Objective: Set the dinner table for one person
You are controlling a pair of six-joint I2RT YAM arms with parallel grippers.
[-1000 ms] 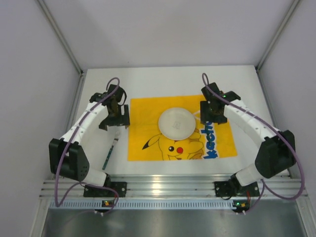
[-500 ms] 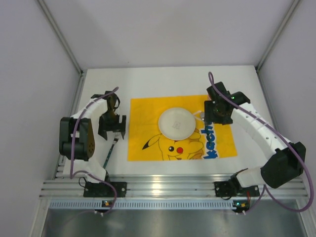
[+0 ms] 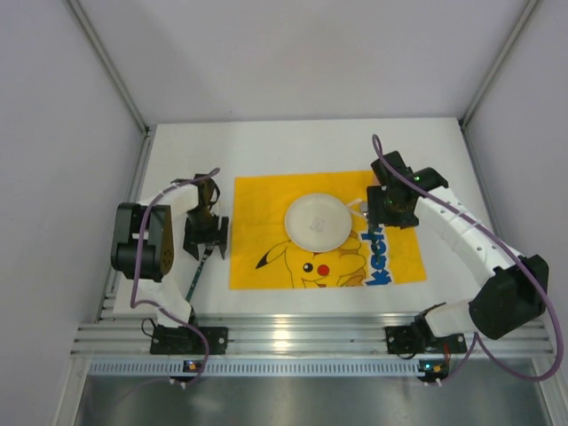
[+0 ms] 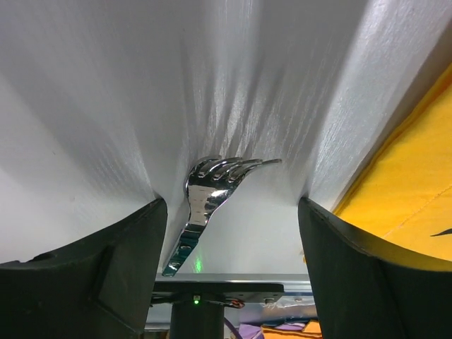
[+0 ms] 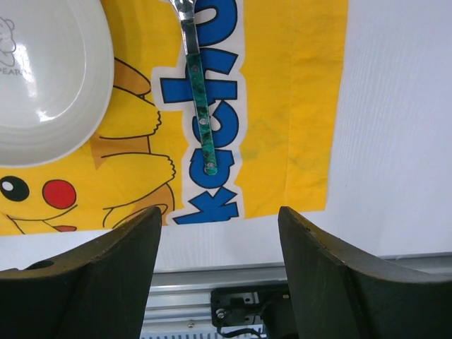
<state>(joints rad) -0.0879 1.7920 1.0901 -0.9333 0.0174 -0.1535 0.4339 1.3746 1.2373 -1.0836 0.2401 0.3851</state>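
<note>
White surface point(image 3: 293, 146) spans the work cell. A yellow cartoon mat point(image 3: 266, 200) lies mid-surface with a white plate point(image 3: 316, 222) on it. A fork point(image 4: 212, 187) lies on bare surface just left of the mat; left jaws wide apart, straddling the fork's head, gripping nothing. Over the mat's right part, right jaws wide apart, empty, above a green-handled utensil point(image 5: 203, 113) lying on the blue letters beside the plate; its head is out of frame.
</note>
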